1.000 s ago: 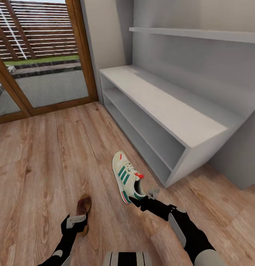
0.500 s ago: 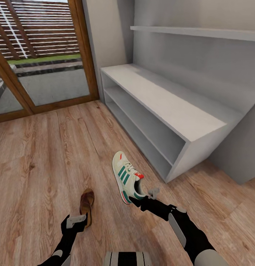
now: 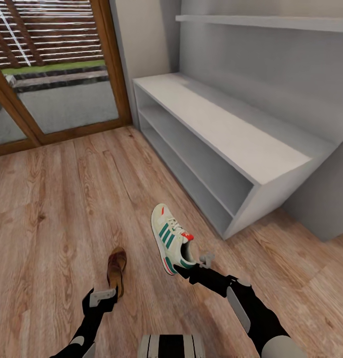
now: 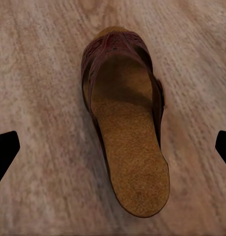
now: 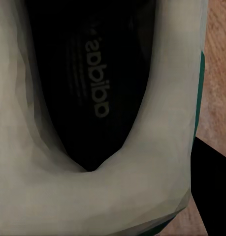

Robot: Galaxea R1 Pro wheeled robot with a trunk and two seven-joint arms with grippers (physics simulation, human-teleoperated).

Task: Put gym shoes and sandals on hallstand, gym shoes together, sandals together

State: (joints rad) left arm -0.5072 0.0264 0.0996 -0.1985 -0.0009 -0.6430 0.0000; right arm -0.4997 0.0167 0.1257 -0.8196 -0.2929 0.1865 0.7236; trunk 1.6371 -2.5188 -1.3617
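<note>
held off the corridor floor point(image 3: 57, 199) at the heel: one gym shoe point(image 3: 172, 237), cream-white with green side stripes and a red tongue tab, toe pointing far and slightly left. clamped on its heel collar by the right gripper point(image 3: 191, 268), near centre of the head view; one grey finger point(image 3: 207, 257) visible just right of the heel, the other outside the heel on its left. seen from the right wrist: the shoe's dark insole and pale collar point(image 5: 93, 162) close up, a green edge along one side, a black finger point(image 5: 211, 191) outside the collar with wood planks behind.

lying flat on the planks to the left of the sneaker and a little nearer: one dark-brown sandal point(image 3: 116, 271), toe pointing far, tan insole facing up. directly over its near end: the left gripper point(image 3: 102, 297), spread wide and gripping nothing. from the left wrist, the sandal point(image 4: 125, 118) centred between two black fingertips point(image 4: 4, 152), both well apart from its sides and not touching.

to the far right, against the grey wall: the hallstand point(image 3: 231, 144), pale grey-white, long bench top bare, two low open shelves beneath, slanted side panel at the near end, a wall shelf point(image 3: 271, 21) above. at far left: a wood-framed glass door point(image 3: 52, 74) with slatted fence and grass outside.
</note>
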